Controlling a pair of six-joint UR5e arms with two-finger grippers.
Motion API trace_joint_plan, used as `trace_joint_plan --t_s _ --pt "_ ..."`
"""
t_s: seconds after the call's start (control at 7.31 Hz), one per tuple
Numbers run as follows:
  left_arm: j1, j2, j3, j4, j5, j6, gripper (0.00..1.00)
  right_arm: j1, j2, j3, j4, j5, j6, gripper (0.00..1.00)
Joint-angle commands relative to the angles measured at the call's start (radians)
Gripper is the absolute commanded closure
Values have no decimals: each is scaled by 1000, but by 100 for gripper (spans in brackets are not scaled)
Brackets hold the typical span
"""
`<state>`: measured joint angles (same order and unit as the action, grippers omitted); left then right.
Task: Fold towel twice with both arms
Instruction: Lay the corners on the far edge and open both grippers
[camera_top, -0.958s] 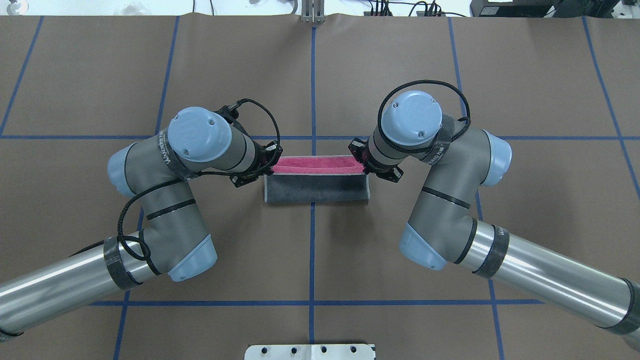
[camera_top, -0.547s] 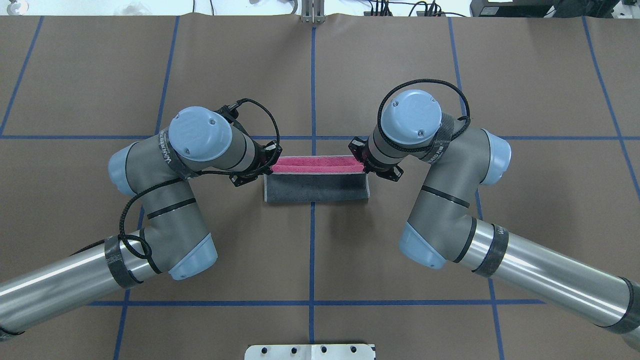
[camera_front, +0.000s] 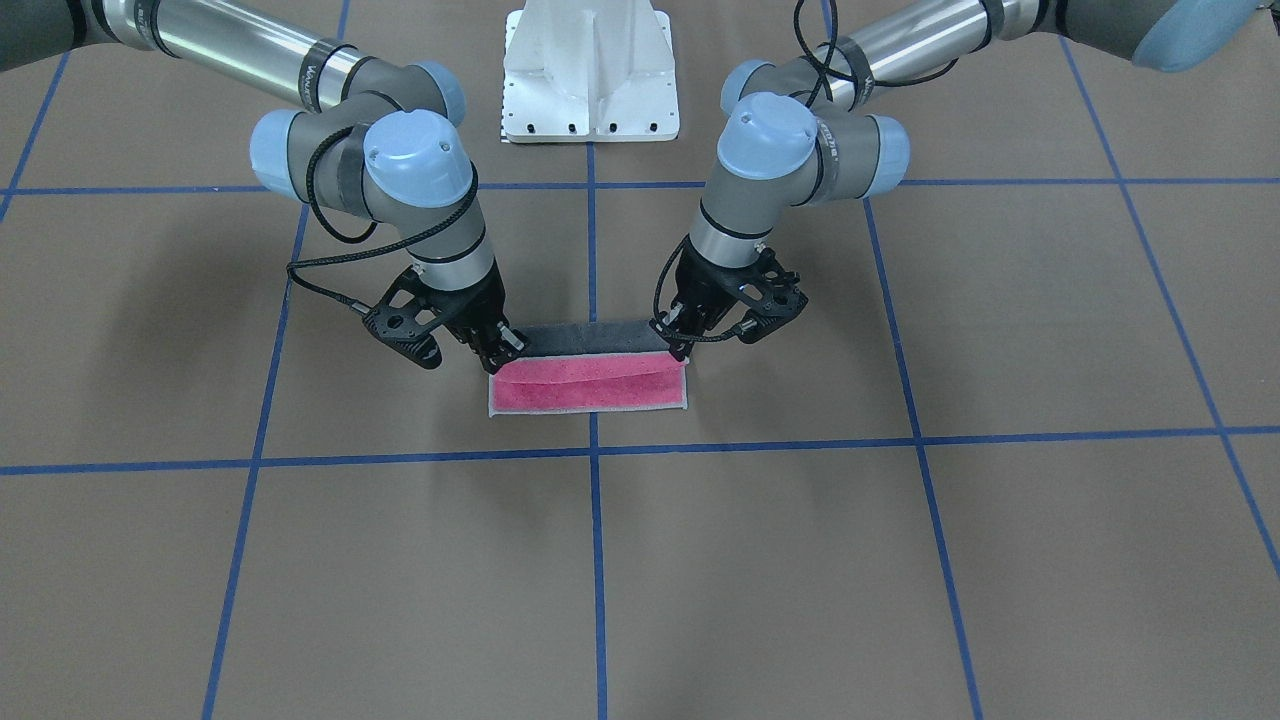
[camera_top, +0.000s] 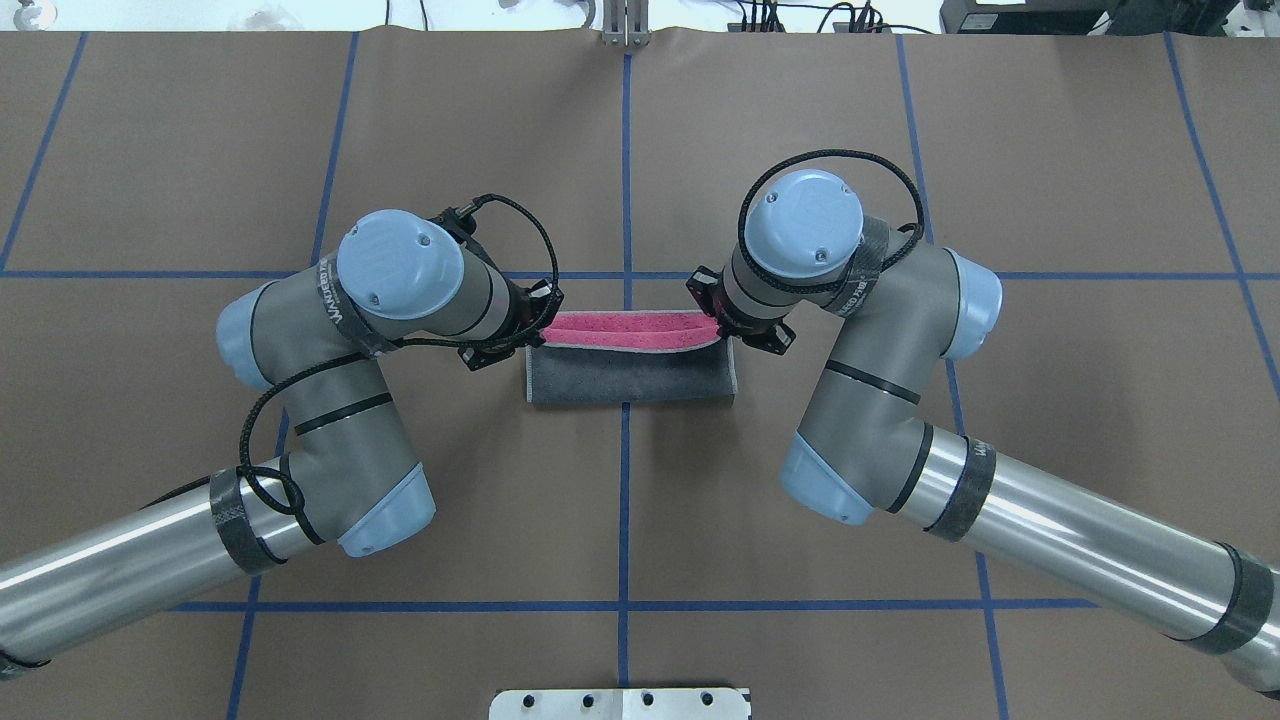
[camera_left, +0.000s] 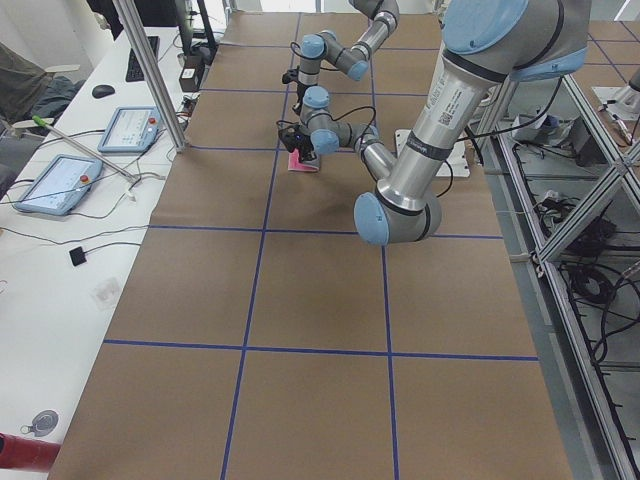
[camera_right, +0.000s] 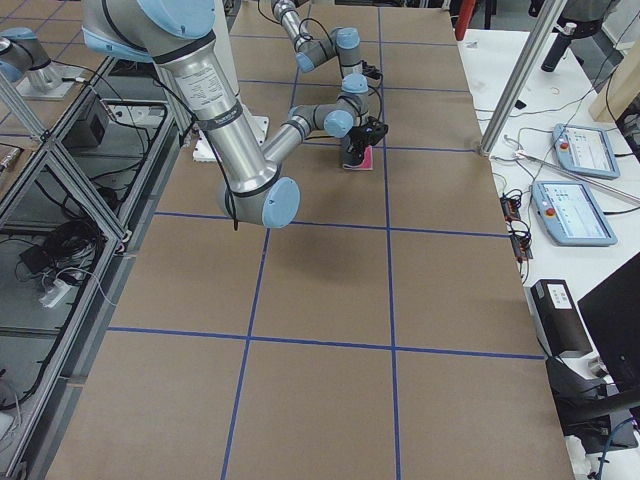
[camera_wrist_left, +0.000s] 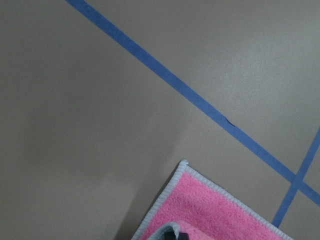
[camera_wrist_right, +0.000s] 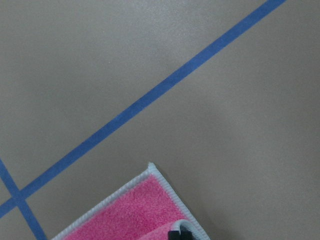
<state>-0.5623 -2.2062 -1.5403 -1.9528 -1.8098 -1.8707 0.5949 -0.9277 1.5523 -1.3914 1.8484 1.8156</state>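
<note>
I have the towel (camera_top: 630, 378) in the middle of the overhead view, straddling the centre blue tape line (camera_top: 624, 500). It looks partway through its first fold: the grey underside is turned up along the lower half, and a pink strip shows above it. In the front-facing view the left gripper (camera_front: 678, 343) pinches the raised edge at the towel's right end, and the right gripper (camera_front: 503, 352) does the same at the left end. Both look clamped down narrow on the hem, with cloth between the jaws. Each wrist view gives me only a free pink corner lying flat on the brown table cover (camera_wrist_left: 100, 100) and a scrap of lifted hem at the bottom of frame.

To do this step well, I judge I should carry both corners together toward the bottom of the front-facing view. Equal height and pace should hold the edge taut and parallel to the free hem. I would travel low and lay hem on hem. I would release only once each wrist view shows the held corner covering the pink one. If one arm leads, the fold will likely skew.
</note>
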Motion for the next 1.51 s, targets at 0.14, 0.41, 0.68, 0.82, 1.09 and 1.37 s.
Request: trace_joint_plan --t_s 0.14,0.41,0.68,0.82,1.09,1.37 --pt "-2 -6 9 -2 1 2 100 6 0 -1 0 0 1 91" --pt "-22 -10 76 -64 1 5 1 19 6 -14 2 6 -1 0" --pt "-42 -20 91 -77 1 8 0 43 29 -34 6 37 -1 0" --pt "-51 -29 91 -77 0 11 0 43 29 -34 6 38 -4 0" --pt "-57 -29 59 -74 -10 21 0 36 17 -28 17 38 5 0" --pt "-59 -21 34 -66 -14 21 0 -9 -49 41 34 38 100 1"
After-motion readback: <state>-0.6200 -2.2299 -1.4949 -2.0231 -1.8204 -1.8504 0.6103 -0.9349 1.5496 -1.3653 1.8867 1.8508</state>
